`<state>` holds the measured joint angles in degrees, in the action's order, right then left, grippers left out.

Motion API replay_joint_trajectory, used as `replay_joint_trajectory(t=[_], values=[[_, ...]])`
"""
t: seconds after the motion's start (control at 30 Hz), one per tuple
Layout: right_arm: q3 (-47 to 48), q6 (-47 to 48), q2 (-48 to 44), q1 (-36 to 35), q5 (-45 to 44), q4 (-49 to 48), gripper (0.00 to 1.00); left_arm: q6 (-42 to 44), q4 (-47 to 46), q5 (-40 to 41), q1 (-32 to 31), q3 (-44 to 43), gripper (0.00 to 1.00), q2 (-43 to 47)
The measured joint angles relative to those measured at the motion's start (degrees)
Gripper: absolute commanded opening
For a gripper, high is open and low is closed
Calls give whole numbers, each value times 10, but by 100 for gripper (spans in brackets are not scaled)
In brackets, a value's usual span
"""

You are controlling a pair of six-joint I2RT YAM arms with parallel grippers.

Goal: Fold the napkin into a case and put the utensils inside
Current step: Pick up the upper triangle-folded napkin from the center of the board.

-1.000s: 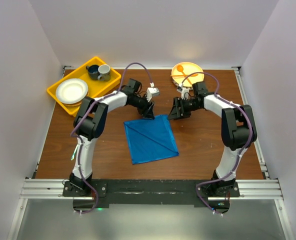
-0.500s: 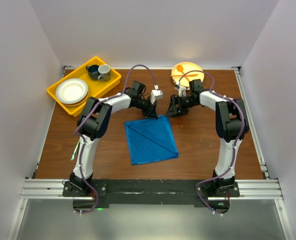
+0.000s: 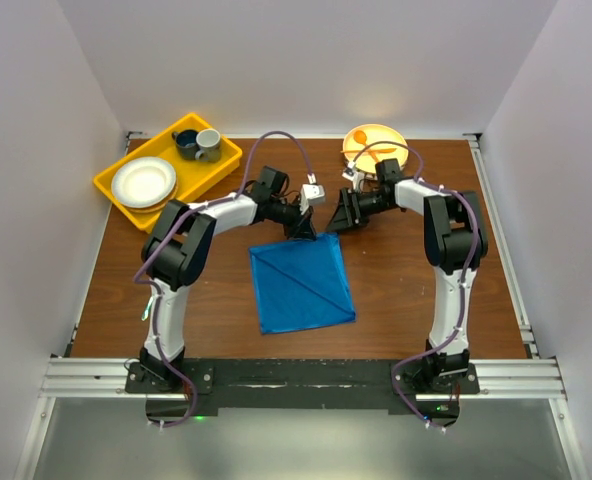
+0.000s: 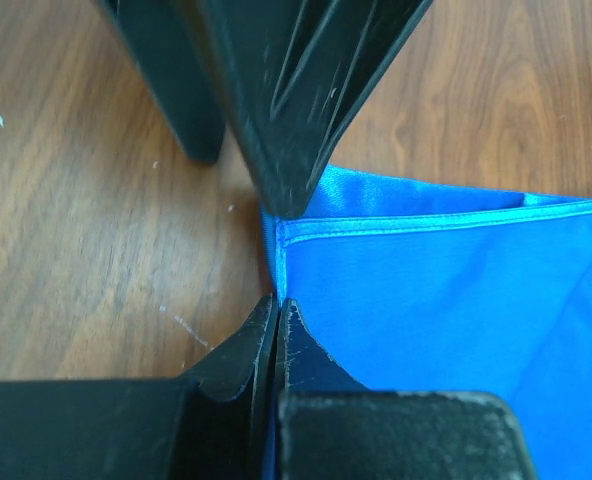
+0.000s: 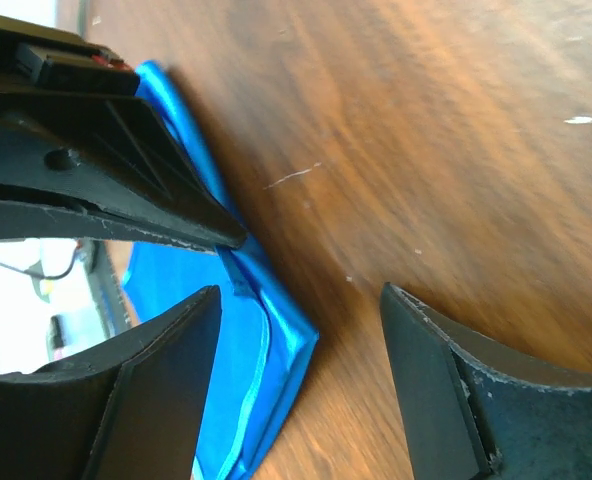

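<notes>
**Both hands crowd the napkin's far edge, with the fold not yet begun**

On the worktop (image 3: 406,290) the napkin (image 3: 301,285) lies flat in the middle, a diagonal crease running across it. Your left hand (image 3: 304,232) is pressed together on the hem near the far right corner. Your right hand (image 3: 336,224) stands spread astride that same corner, one finger close against the left fingers. Watch three things. The pinch may hold only the top layer, so a lift would peel the layers apart. Closing the right hand this close could knock the left fingers. A low drag would skew the whole cloth. I cannot pick out any metal utensils. No brand, label or writing can be read anywhere.
</notes>
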<state>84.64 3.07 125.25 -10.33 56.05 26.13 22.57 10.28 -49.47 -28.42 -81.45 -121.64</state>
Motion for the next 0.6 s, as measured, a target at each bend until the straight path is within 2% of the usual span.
replay_joint_trajectory(t=[0.37,0.4,0.43,0.53,0.57,0.6], values=[[0,56,26,-11,76,65,53,21,-6,5,-12,7,0,9],[0,61,28,-14,79,74,50,21,-6,6,-12,7,0,9],[0,64,30,-16,82,81,42,21,-6,6,-12,7,0,9],[0,76,33,-21,79,95,29,22,-6,8,-12,7,8,9],[0,76,37,-22,77,99,26,22,-6,8,-12,7,22,9],[0,77,39,-23,76,101,23,23,-6,8,-12,7,28,9]])
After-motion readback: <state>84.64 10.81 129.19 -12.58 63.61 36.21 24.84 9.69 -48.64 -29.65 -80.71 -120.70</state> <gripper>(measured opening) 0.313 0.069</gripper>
